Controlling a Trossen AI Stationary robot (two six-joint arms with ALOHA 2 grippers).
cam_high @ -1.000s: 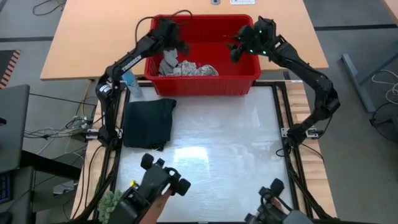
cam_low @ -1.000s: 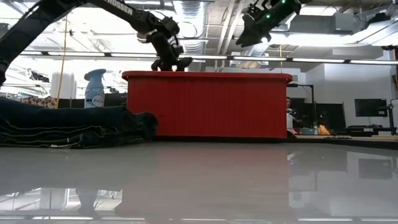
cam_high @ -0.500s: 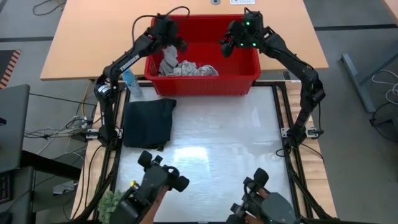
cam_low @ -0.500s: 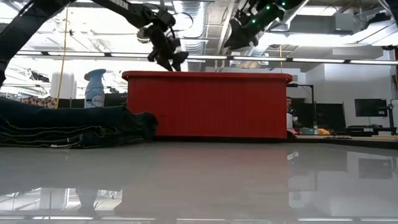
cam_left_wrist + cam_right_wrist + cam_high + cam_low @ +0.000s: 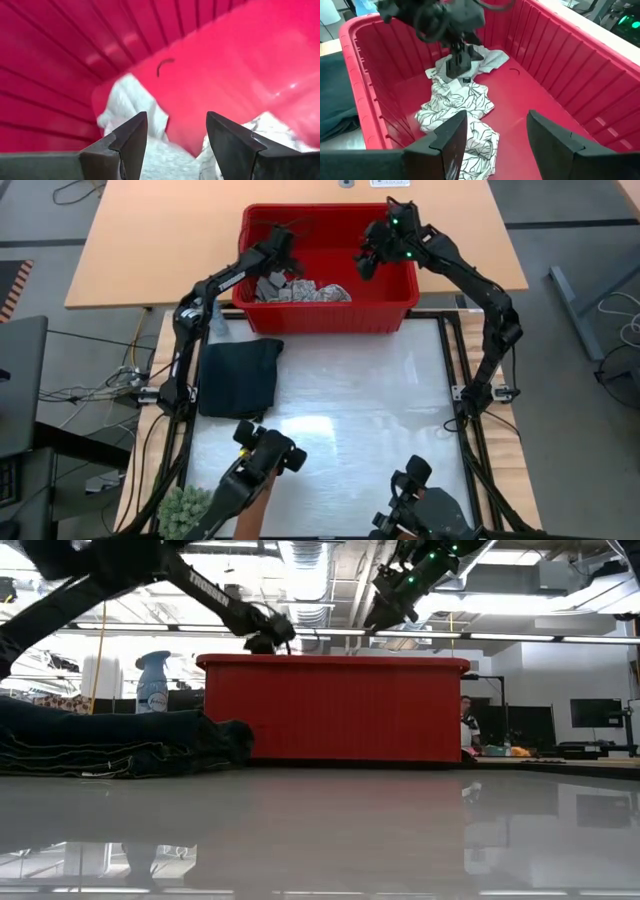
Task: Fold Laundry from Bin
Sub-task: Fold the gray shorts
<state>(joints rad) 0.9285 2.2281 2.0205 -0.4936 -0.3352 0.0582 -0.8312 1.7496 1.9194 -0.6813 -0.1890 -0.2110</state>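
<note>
The red bin (image 5: pixel 325 312) (image 5: pixel 335 710) stands at the table's far edge. In it lie a grey cloth (image 5: pixel 492 57) (image 5: pixel 268 284) and a white leaf-print cloth (image 5: pixel 462 115) (image 5: pixel 318 292), bunched on the floor. My left gripper (image 5: pixel 175 117) (image 5: pixel 283 258) (image 5: pixel 456 65) is open, reaching down inside the bin's left part, its tips at the grey cloth. My right gripper (image 5: pixel 495 135) (image 5: pixel 365 260) hangs open above the bin's right part, clear of the cloths. Dark folded trousers (image 5: pixel 238 378) (image 5: pixel 100 740) lie flat on the table's left. My left gripper comes slanting down from the bin's left side, and its open fingers (image 5: pixel 454 69) stand at the near edge of the grey cloth (image 5: pixel 475 65). I cannot tell whether they touch it.
A blue spray bottle (image 5: pixel 208 315) (image 5: pixel 152 680) stands left of the bin. Two other handles (image 5: pixel 265 455) (image 5: pixel 420 500) and a green tuft (image 5: pixel 180 505) sit at the near edge. The white table top (image 5: pixel 350 410) lies bare in the middle and right.
My left gripper has sunk from the bin's rim down into the bin toward the grey cloth, tipping further downward. My right gripper has swung toward the table's left over the bin, then held still. The cloths have not moved.
</note>
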